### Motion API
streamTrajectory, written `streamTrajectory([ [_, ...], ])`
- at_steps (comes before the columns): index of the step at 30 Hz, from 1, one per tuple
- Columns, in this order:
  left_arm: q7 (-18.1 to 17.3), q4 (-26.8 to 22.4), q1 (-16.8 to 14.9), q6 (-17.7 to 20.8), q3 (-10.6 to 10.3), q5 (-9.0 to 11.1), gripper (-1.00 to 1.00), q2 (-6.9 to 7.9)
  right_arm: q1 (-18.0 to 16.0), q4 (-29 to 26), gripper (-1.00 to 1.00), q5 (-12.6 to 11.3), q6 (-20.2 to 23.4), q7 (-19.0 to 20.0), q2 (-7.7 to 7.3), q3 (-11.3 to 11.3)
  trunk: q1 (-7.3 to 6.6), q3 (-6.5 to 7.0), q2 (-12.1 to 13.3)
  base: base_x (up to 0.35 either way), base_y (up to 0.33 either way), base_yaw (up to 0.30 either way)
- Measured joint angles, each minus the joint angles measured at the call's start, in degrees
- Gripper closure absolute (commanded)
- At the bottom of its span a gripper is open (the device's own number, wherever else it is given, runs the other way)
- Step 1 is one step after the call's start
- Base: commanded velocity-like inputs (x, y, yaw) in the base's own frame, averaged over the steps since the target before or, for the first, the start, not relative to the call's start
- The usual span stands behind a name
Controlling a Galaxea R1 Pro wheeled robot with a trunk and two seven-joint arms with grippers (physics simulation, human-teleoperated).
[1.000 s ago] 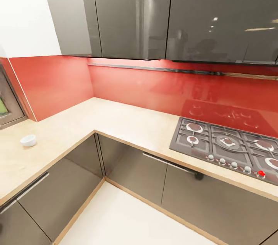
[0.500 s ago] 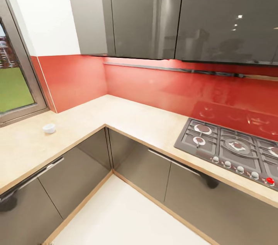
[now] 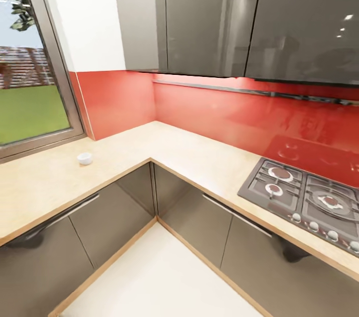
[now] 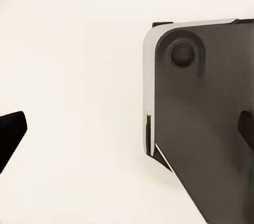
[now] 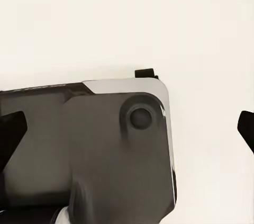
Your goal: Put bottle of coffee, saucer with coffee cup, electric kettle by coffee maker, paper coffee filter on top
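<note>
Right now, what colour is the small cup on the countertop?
White; the small cup shows best in the head view.

Cup: I see one small white coffee cup [image 3: 85, 158], round and low.
Pose: it stands upright, open side up.
Place: on the tan countertop [image 3: 45, 182], near the window, well apart from the stove.

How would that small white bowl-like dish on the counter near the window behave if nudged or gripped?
The small white dish looks rigid and glazed, so probably slippery and breakable. It sits low and wide on the beige countertop, so a nudge would likely slide it rather than tip it. It is tiny beside the gas hob, so probably light.
</note>
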Motion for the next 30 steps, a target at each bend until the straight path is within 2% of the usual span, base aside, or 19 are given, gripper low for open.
streamTrajectory([
  [6,0.0,0.0,0.0,0.0,-0.1,0.5,-1.00,0.02,0.0,0.0,-1.00,0.0,0.0,0.0,0.00,0.0,0.00,0.00,0.0,0.000,0.000,0.259],
  [30,0.0,0.0,0.0,-0.1,0.0,0.5,-1.00,-0.07,0.0,0.0,-1.00,0.0,0.0,0.0,0.04,0.0,0.00,0.00,0.0,0.000,0.000,0.261],
])
